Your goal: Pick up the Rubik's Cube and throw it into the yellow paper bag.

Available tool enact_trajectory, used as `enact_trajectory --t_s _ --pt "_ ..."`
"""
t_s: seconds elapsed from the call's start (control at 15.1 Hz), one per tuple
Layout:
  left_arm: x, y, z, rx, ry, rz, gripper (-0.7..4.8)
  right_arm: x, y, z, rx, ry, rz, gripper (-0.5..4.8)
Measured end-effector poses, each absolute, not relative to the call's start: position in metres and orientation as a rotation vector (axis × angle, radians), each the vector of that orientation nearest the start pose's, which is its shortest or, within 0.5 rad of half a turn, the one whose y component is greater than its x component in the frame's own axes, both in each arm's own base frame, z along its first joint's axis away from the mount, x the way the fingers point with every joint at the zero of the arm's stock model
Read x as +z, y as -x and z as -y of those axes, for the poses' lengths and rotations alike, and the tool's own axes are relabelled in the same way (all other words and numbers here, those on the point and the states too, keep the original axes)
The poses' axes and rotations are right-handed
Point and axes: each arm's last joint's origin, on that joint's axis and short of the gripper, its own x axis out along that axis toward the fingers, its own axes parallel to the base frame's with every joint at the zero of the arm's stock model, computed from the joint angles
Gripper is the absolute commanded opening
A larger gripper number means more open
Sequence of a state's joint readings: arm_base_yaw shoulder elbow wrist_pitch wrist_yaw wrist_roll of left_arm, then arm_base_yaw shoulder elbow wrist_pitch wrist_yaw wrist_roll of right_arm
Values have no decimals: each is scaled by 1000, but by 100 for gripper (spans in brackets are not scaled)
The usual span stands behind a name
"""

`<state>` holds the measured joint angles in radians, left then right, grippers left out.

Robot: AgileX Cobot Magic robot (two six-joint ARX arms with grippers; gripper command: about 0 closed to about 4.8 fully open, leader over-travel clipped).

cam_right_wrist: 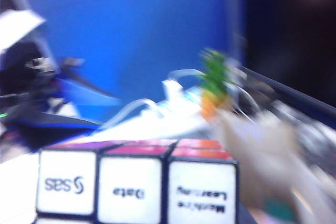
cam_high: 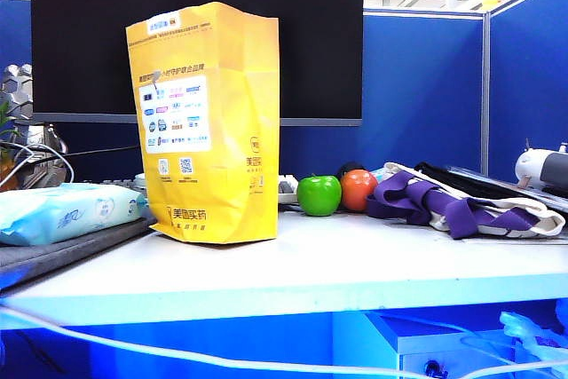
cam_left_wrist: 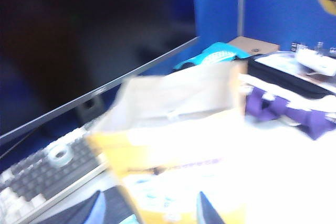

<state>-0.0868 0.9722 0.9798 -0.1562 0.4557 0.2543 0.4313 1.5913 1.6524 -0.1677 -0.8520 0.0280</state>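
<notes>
The yellow paper bag (cam_high: 209, 126) stands upright on the white table (cam_high: 355, 264), mouth open as the left wrist view shows. Beside its base lies a pale-blue wipes pack (cam_high: 67, 212); on the other side sit a green apple (cam_high: 319, 194), an orange ball (cam_high: 358, 189) and a purple-strapped cloth bag (cam_high: 461, 206). A dark monitor (cam_high: 195, 15) rises behind, with a keyboard (cam_left_wrist: 44, 174) at its foot.

The Rubik's Cube (cam_right_wrist: 136, 182) fills the near edge of the right wrist view, white printed face showing, held by the right gripper, whose fingers are hidden. The left gripper (cam_left_wrist: 152, 211) is partly open, empty, above the bag's mouth.
</notes>
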Motion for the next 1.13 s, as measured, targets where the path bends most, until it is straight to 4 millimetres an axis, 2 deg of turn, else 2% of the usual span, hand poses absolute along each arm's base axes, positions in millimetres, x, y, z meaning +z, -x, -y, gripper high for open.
enact_trajectory --t_s 0.07,0.2,0.27,0.4,0.6,0.8,0.86,0.93,1.0,1.13 --pt "368 -210 22 -599 -206 -75 236 431 -320 -175 1295 -56 -114 -5" --pt "365 -216 10 -642 -186 -76 236 426 -355 -184 1276 -89 -117 -5" --pt "362 -220 3 -610 -171 -99 236 417 -383 -196 1272 -118 -144 -5" --pt "360 -221 6 -648 -164 -110 236 405 -414 -214 1302 -178 -194 -5" --pt "351 -231 4 -641 -153 -148 236 407 -422 -234 1336 -188 -190 -6" --pt "348 -236 4 -649 -149 -155 236 397 -426 -235 1335 -188 -229 -5" --pt "347 -237 4 -651 -147 -158 236 393 -429 -234 1321 -187 -249 49" --pt "348 -238 4 -650 -149 -153 236 391 -429 -234 1315 -183 -261 219" --pt "348 -238 4 -650 -150 -151 236 390 -429 -235 1306 -171 -253 479" --pt "348 -238 4 -649 -146 -149 236 391 -430 -235 1256 -162 -245 479"
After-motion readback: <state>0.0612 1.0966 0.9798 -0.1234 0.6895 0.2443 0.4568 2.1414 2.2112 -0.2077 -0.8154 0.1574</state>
